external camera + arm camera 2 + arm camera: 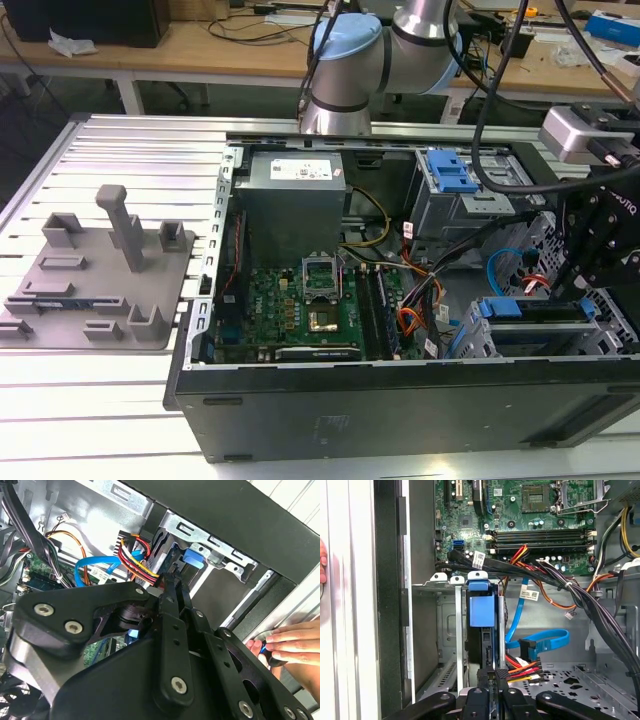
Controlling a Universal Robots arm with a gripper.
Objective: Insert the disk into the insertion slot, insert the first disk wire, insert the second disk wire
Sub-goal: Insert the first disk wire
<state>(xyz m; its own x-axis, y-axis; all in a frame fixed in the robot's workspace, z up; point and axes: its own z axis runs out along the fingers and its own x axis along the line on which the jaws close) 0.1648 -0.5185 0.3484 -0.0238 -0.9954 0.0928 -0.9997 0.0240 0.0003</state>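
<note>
Gripper (494, 681) at the disk (481, 611)
I see it pinching a red-yellow wire connector (498, 673) just beside the disk, which is seated in the insertion slot (446, 630); cable tags (479, 559) unreadable.

An open case (400, 410) lies on a table (100, 420). A fixture plate (90, 270) lies on the table at the exterior view's left, apart from the case. The arm (380, 50) rises behind the case. Inside, the motherboard (300, 300) lies toward the exterior view's left, with the power supply (295, 190) behind it. Toward the exterior view's right, a tall cage (455, 185) stands at the back and a low cage (470, 340) sits against the front wall. The disk (481, 610) sits in the slot (447, 625) of the low cage. The gripper (495, 680) is at the disk's exposed edge, closed on a wire plug (502, 673). A hand (290, 642) rests just outside the case wall nearest the low cage.
</note>
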